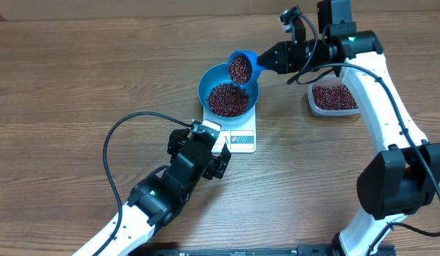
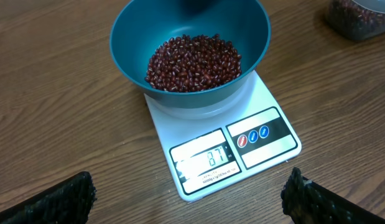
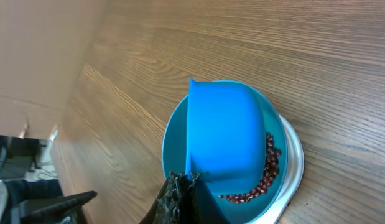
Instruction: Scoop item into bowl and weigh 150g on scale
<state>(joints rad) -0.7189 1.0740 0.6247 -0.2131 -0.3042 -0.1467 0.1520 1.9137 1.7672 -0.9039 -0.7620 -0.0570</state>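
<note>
Both arms have white shells with black joints. The left arm [image 1: 124, 224], at 7 o'clock, has a looping black cable [image 1: 106, 153]; the right arm [image 1: 379, 85], at 3 o'clock, shows a green light [image 1: 352, 37]. The left fingers [image 2: 61, 199] are black and rough-textured.

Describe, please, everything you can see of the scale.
The scale is a flat, white, plastic-looking square lying level on the wooden table. The blue bowl of beans sits on its platform, covering the far part. Along its uncovered edge are a lit display reading 87 and a dark panel with three round buttons, one red and two blue. Nothing else seems to touch it.
</note>
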